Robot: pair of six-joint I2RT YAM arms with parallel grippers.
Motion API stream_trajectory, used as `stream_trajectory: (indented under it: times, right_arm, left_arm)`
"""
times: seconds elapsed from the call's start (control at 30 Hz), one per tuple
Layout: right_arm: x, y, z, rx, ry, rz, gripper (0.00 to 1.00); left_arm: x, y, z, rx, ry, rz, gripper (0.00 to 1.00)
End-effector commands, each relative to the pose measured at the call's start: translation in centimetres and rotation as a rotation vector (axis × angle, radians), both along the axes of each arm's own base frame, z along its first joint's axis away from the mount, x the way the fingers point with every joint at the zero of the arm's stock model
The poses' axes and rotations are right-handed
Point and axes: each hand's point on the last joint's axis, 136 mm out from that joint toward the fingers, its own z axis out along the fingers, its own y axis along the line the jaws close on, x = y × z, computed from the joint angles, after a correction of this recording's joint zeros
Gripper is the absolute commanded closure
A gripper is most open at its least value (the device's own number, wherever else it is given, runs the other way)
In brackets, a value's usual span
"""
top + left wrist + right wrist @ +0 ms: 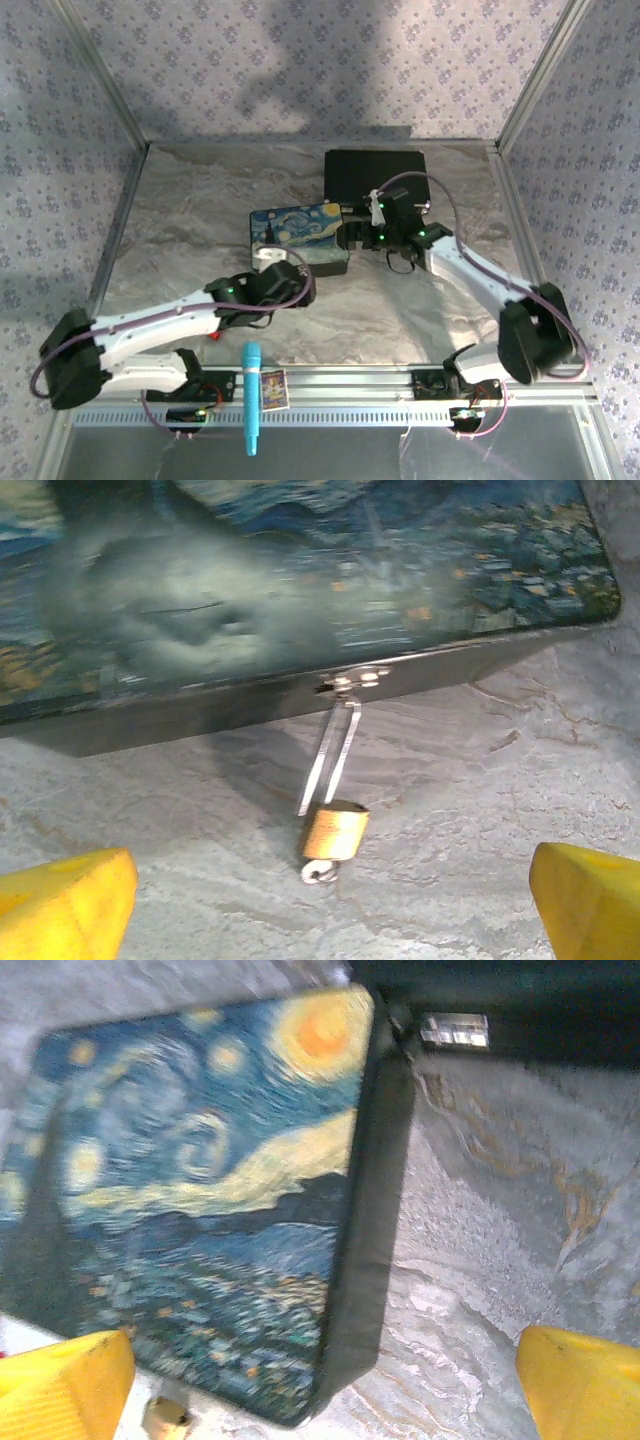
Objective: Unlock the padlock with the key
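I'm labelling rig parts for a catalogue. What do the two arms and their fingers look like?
The left arm and right arm have white shells, black joints, small green lights and looping purplish cables. The fingertips are yellow wedges.

Nothing legible from where I stand. The small card [275,388] on the rail at six o'clock has print too tiny to read; the painted box [297,237] bears a starry-sky picture.

Brass-gold padlock [335,832], silver shackle [330,755]; swirling blue-and-yellow painted box [200,1190]
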Motion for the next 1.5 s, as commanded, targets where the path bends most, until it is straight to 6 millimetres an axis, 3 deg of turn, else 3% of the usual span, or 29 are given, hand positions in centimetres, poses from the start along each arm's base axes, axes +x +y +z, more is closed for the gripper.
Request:
stream_trajectory:
  times: [0.0,0.07,0.3,0.5,0.7,0.9,1.03,1.47]
  right_arm:
    - [-2.7,0.2,1.3,0.019,-0.061,0.071,0.01]
    - [-4.1,1.0,0.9,0.051,-0.05,0.097,0.02]
    - [-8.7,7.2,-3.3,0.076,0.0,0.243,0.08]
    - [-9.5,10.6,-7.1,0.043,0.038,0.254,0.28]
    - [-9.4,12.9,-9.5,0.036,0.068,0.287,0.3]
    - [-9.6,14.3,-11.3,-0.023,0.072,0.315,0.29]
    - [-9.6,14.1,-12.7,-0.064,0.086,0.308,0.32]
    - [-10.3,12.8,-15.0,-0.094,0.128,0.282,0.62]
  left_arm:
    - [0.2,-0.7,2.1,-0.158,-0.036,-0.019,0.0]
    - [0.2,0.1,2.1,-0.16,-0.038,-0.014,0.0]
    - [0.8,1.1,0.6,-0.258,0.008,0.027,0.0]
    - [0.9,2.3,-0.2,-0.264,0.011,0.075,0.0]
    - [0.7,3.5,-0.4,-0.267,0.006,0.116,0.0]
    - [0.4,4.3,-1.2,-0.249,0.014,0.133,0.0]
    - [0.5,4.4,-1.0,-0.248,0.005,0.135,0.0]
    - [1.0,5.3,-0.4,-0.2,-0.028,0.152,0.0]
